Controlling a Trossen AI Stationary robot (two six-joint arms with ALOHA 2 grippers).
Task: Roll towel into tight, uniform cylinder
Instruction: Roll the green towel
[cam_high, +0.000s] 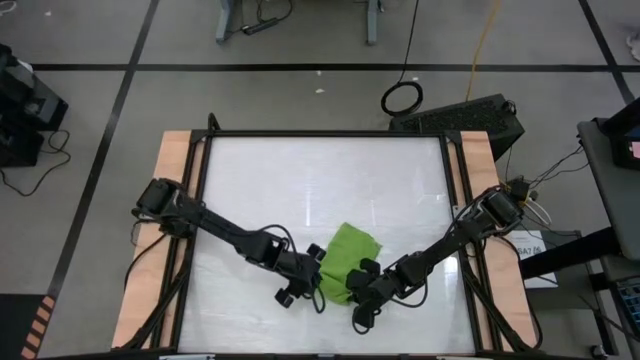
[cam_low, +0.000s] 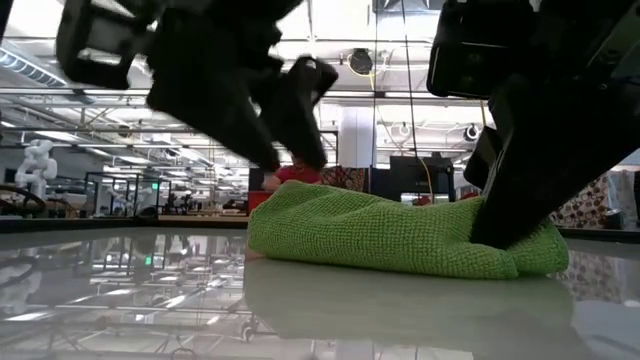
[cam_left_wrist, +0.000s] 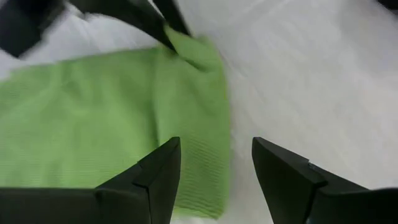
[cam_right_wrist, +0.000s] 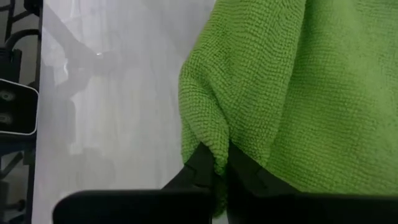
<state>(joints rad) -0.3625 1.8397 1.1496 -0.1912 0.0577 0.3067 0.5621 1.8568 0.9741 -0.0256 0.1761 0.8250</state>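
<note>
White glossy tabletop, with the towel bunched near its front edge between both arms. Right gripper has its jaws pinched tight on a towel corner. Left gripper sits part open, astride the opposite edge and holding nothing, so it looks best placed for the next grab.

The high view looks straight down on the whole worktop, the towel far below. The low view sits at surface level, facing the towel close up, room behind. Each wrist view looks past its own fingers at the towel, very near.
</note>
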